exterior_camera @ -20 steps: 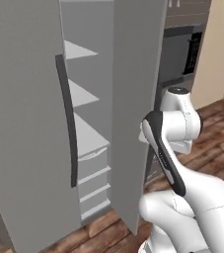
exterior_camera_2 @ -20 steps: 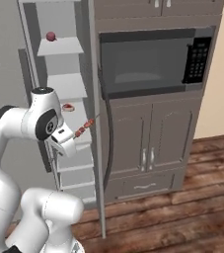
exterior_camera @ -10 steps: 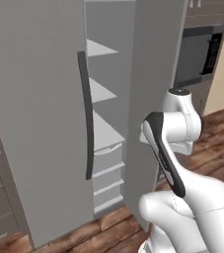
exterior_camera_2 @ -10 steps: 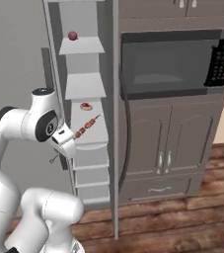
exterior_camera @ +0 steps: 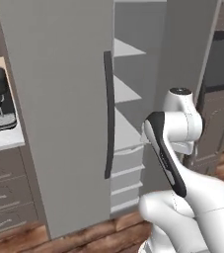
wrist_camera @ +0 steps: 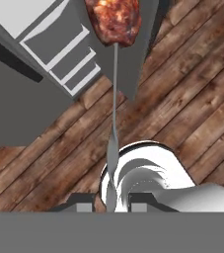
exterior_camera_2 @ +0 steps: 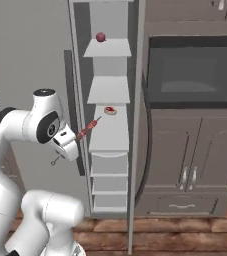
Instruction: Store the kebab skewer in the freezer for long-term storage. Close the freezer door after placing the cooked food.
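Meanwhile, claw [exterior_camera_2: 69, 145] clenched on the kebab skewer [exterior_camera_2: 86, 130]; skewer tilted upward, meat end aimed toward the open freezer [exterior_camera_2: 108, 135], just outside its pale shelves; freezer door [exterior_camera: 59, 108] swung wide, dark handle [exterior_camera: 108, 113] facing out.

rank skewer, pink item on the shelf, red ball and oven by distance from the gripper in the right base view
1. Skewer, held in the gripper.
2. Pink item, on the shelf just up-right.
3. Red ball, top shelf.
4. Oven, far right; roughly level with the ball, too close to call.
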